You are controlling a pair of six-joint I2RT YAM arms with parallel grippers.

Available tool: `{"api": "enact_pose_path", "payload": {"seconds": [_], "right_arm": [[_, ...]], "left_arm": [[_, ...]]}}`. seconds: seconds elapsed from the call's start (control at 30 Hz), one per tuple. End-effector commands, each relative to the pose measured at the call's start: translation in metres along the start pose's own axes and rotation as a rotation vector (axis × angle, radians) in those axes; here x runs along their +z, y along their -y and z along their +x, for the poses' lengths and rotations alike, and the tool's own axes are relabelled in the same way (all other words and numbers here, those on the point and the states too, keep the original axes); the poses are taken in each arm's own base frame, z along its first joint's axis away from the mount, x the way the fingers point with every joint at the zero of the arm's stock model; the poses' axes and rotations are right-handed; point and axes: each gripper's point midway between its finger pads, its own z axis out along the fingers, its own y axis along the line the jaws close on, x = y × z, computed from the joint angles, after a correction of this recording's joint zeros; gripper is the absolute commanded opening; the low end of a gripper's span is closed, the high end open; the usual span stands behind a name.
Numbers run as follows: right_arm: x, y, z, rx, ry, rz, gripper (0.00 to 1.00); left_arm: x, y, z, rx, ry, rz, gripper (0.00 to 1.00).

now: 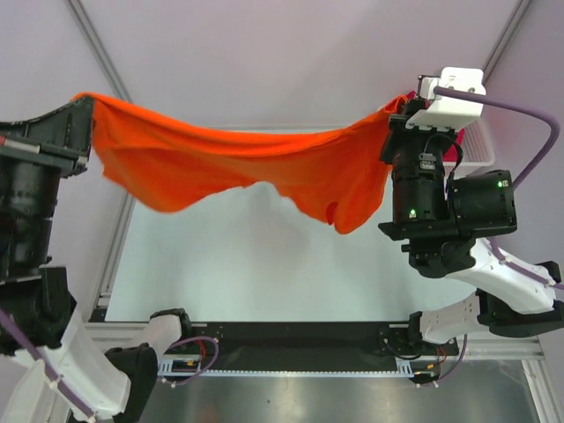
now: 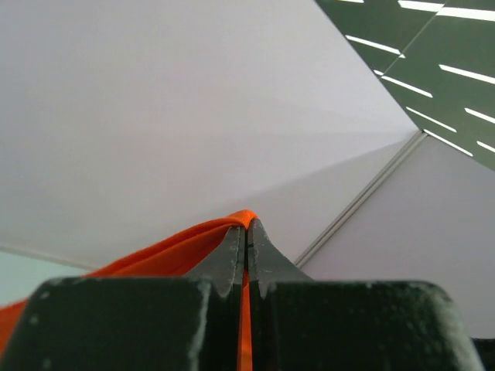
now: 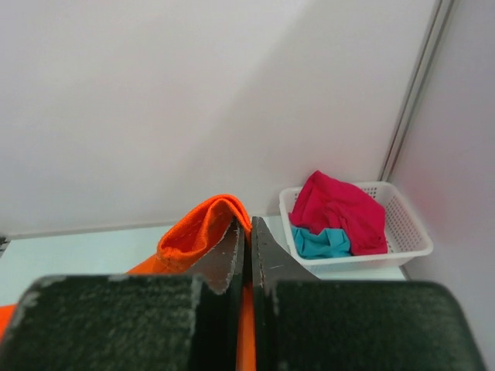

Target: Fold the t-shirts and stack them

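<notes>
A bright orange t-shirt (image 1: pixel 256 167) hangs stretched in the air between both arms, sagging in the middle above the pale table (image 1: pixel 256 264). My left gripper (image 1: pixel 84 99) is shut on its left end, and in the left wrist view the orange cloth (image 2: pixel 178 246) is pinched between the closed fingertips (image 2: pixel 232 251). My right gripper (image 1: pixel 401 106) is shut on the right end; the orange hem (image 3: pixel 197 228) folds over the tip there. A crimson-pink t-shirt (image 3: pixel 340 209) and a teal t-shirt (image 3: pixel 325 243) lie crumpled in the basket.
A white plastic lattice basket (image 3: pixel 402 243) stands at the back right of the table, partly hidden behind the right arm (image 1: pixel 441 194) in the top view. Pale walls with metal frame bars (image 1: pixel 97 44) enclose the back and sides.
</notes>
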Motion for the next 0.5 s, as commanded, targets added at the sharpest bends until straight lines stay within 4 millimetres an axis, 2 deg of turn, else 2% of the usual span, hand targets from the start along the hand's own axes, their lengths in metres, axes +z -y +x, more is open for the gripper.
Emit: {"api": "enact_pose_path", "payload": {"seconds": [0.0, 0.07, 0.17, 0.23, 0.27, 0.3, 0.33, 0.37, 0.4, 0.43, 0.47], "right_arm": [[-0.006, 0.011, -0.008, 0.059, -0.028, 0.02, 0.0], [-0.004, 0.004, -0.012, 0.058, -0.013, 0.016, 0.0], [-0.001, -0.006, -0.016, 0.065, 0.014, 0.013, 0.0], [0.008, -0.005, -0.013, 0.02, 0.021, 0.046, 0.0], [0.013, -0.006, -0.013, 0.083, 0.023, 0.06, 0.0], [0.024, 0.002, -0.01, 0.081, 0.026, 0.109, 0.0], [0.031, -0.005, -0.001, -0.007, 0.014, 0.099, 0.0], [0.038, -0.003, 0.003, -0.01, 0.011, 0.11, 0.0], [0.046, -0.007, 0.007, 0.112, 0.015, 0.113, 0.0], [0.061, -0.002, 0.025, -0.005, -0.013, 0.12, 0.0], [0.07, -0.003, 0.036, -0.019, -0.03, 0.121, 0.0]], "left_arm": [[-0.011, 0.007, -0.01, 0.023, 0.046, 0.006, 0.0], [-0.01, 0.007, -0.008, 0.023, 0.035, 0.008, 0.0], [0.003, -0.008, 0.003, 0.011, -0.006, -0.021, 0.0], [0.016, -0.024, 0.018, -0.003, -0.057, -0.05, 0.0], [0.023, -0.029, 0.022, -0.009, -0.067, -0.053, 0.0], [0.028, -0.036, 0.029, -0.016, -0.09, -0.061, 0.0], [0.036, -0.053, 0.042, -0.029, -0.123, -0.095, 0.0], [0.042, -0.06, 0.046, -0.029, -0.131, -0.104, 0.0], [0.047, -0.069, 0.053, -0.033, -0.146, -0.121, 0.0], [0.054, -0.089, 0.067, -0.043, -0.176, -0.168, 0.0], [0.061, -0.1, 0.073, -0.04, -0.186, -0.183, 0.0]]}}
